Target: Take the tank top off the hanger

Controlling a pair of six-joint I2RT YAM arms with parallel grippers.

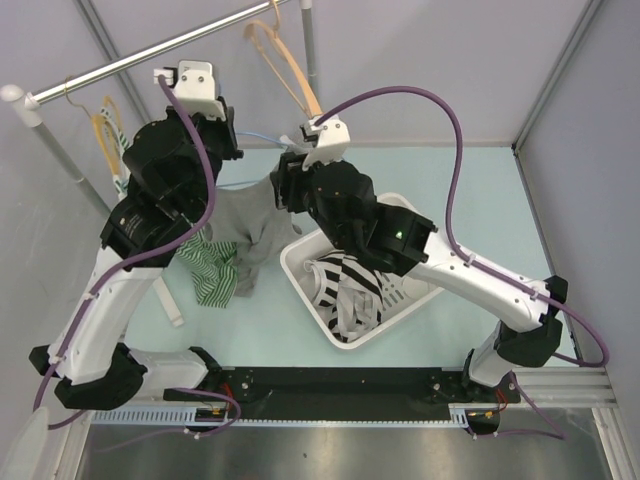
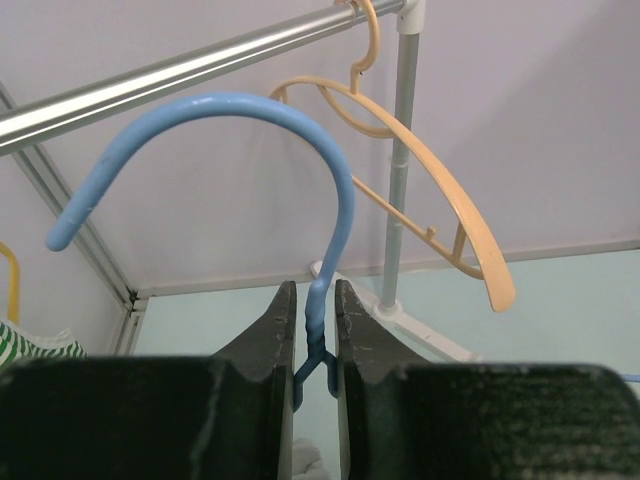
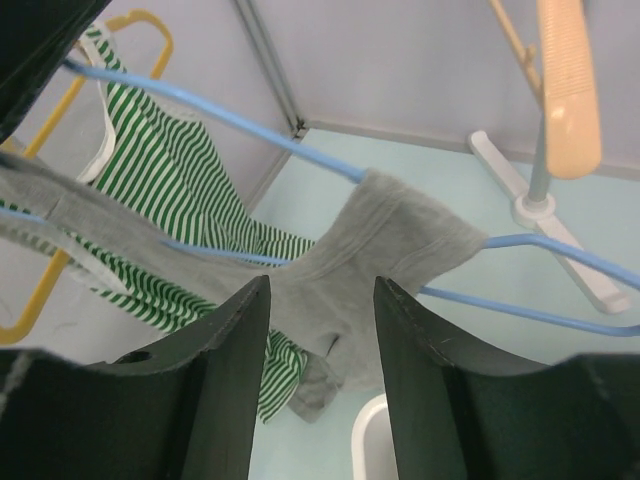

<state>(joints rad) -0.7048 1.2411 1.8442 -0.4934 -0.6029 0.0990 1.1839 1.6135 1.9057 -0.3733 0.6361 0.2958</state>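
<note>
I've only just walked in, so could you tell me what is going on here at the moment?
The left end effector is clamped on the neck of a blue hanger, holding it up. A grey tank top hangs on that hanger. The right end effector has its jaws open either side of the top's shoulder fabric, not yet gripping it. The top is not off the hanger yet.

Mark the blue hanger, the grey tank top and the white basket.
blue hanger (image 2: 345,200): left wrist view, curve of the hook.
grey tank top (image 3: 400,235): right wrist view, shoulder strap.
white basket (image 1: 303,293): top view, left rim.
</note>
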